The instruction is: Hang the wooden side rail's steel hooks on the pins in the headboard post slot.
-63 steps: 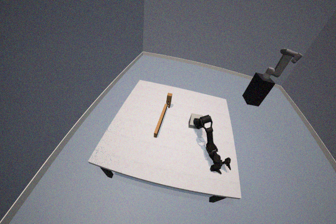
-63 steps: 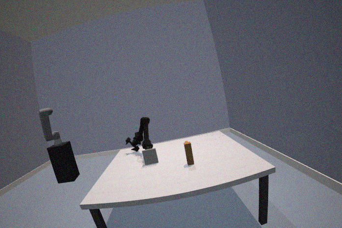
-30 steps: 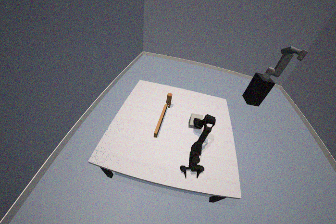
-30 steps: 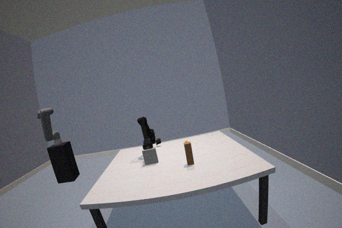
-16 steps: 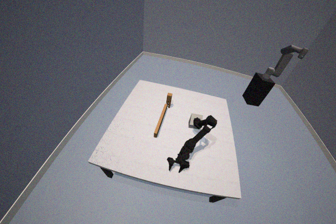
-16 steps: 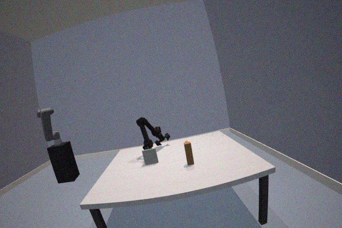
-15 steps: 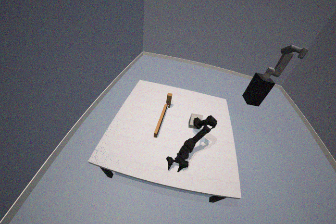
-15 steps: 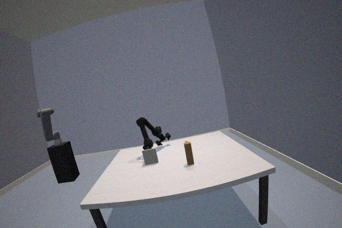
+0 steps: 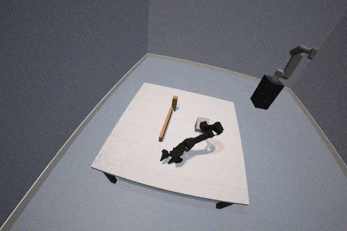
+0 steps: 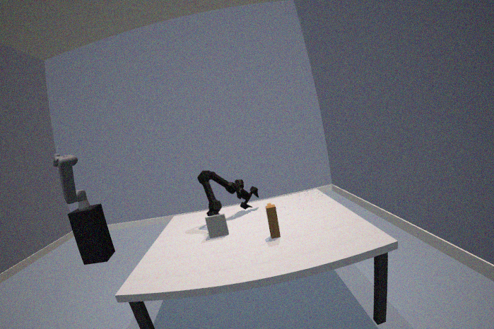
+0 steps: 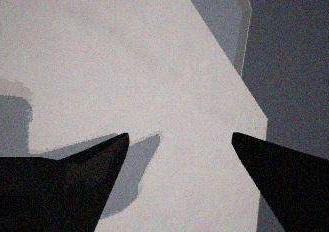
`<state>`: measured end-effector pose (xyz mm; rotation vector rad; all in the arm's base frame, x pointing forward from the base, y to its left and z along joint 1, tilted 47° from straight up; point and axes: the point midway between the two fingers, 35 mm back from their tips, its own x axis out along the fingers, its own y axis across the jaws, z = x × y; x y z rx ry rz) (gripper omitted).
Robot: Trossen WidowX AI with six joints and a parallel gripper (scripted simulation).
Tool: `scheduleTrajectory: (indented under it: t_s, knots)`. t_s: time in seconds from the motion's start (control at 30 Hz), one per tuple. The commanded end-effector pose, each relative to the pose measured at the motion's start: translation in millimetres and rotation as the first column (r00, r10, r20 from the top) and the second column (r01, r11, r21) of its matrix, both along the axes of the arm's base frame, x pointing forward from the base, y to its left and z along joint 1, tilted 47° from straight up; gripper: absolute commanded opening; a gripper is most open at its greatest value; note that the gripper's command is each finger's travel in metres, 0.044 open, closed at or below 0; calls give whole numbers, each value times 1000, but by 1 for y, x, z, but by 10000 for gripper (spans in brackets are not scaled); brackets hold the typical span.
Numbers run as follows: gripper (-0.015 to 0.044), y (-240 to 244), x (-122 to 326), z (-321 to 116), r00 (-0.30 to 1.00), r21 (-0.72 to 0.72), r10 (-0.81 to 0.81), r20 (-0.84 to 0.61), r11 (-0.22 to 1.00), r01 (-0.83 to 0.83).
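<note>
The wooden side rail [image 9: 165, 124] lies long and straight on the table, one end close beside the foot of the headboard post. The brown post [image 9: 174, 99] [image 10: 273, 222] stands upright and hides most of the rail in the exterior view. Small light specks show between the rail's end and the post; whether the hooks sit on the pins is too small to tell. My gripper [image 9: 165, 161] [image 10: 254, 201] [image 11: 179, 137] is open and empty, above the table past the rail's far end. Neither rail nor post shows in the wrist view.
A grey block [image 9: 202, 123] [image 10: 216, 225] stands on the table [image 9: 206, 179] [image 10: 232, 263] beside my arm's base. A black pedestal [image 9: 267, 92] [image 10: 91, 234] carrying a grey arm [image 9: 292, 63] [image 10: 66, 178] stands off the table. The table's edge shows in the wrist view.
</note>
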<state>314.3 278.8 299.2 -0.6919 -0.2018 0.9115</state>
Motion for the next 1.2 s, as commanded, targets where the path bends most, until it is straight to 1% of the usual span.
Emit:
scheduleTrajectory:
  t_s: [0.0,0.2,0.53,0.7,0.9,1.17]
  knots:
    - [440,-30,28,-18,997,-99,-71,39,992,75]
    - [440,-74,60,-41,985,-222,-151,86,961,167]
    - [440,-116,85,-78,978,-385,-165,127,901,202]
    - [440,-159,105,-83,952,-436,-265,151,847,305]
    - [440,-190,112,-110,955,-535,-252,154,792,295]
    - [440,-259,112,-168,970,-707,-208,123,668,233]
